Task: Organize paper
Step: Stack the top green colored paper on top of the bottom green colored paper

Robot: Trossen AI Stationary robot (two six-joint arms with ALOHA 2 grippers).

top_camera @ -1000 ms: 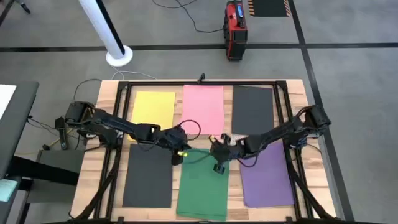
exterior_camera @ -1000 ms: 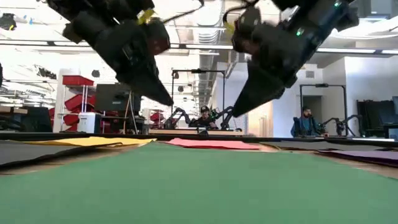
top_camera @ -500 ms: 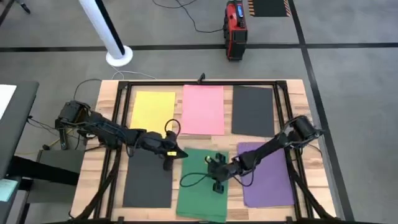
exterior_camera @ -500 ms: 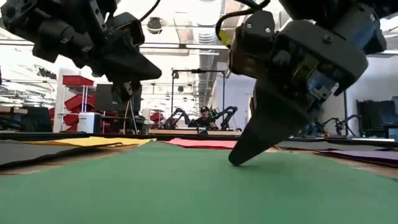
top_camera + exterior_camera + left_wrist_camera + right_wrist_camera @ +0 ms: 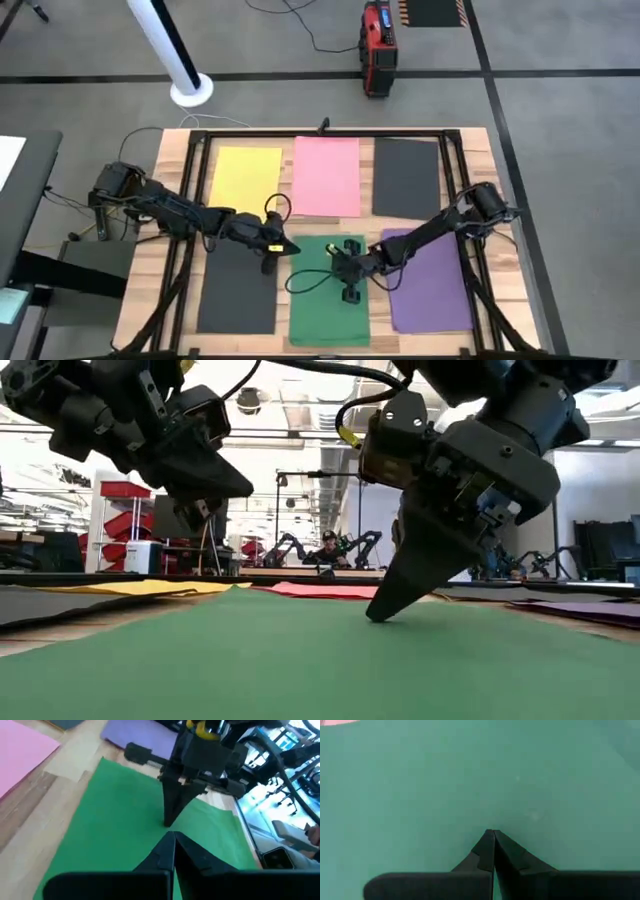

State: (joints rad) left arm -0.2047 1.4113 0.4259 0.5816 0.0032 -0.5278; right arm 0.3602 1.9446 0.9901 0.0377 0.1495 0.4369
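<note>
Since the earlier frame, the green paper [image 5: 330, 292] has slid toward the purple paper [image 5: 428, 280]. The right gripper [image 5: 347, 272], jaws closed and empty, presses its tip on the sheet, probably to drag it. The left gripper [image 5: 283, 247], jaws closed, hovers nearby above the surface [image 5: 160, 290].

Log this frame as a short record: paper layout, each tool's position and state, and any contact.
Far row: yellow sheet, pink sheet, dark sheet
Near row: second dark sheet, green sheet, purple sheet
Right tool: shut, tip pressed on the green sheet
Left tool: shut, above the green sheet's far left corner, not touching
Sheets held: none
</note>
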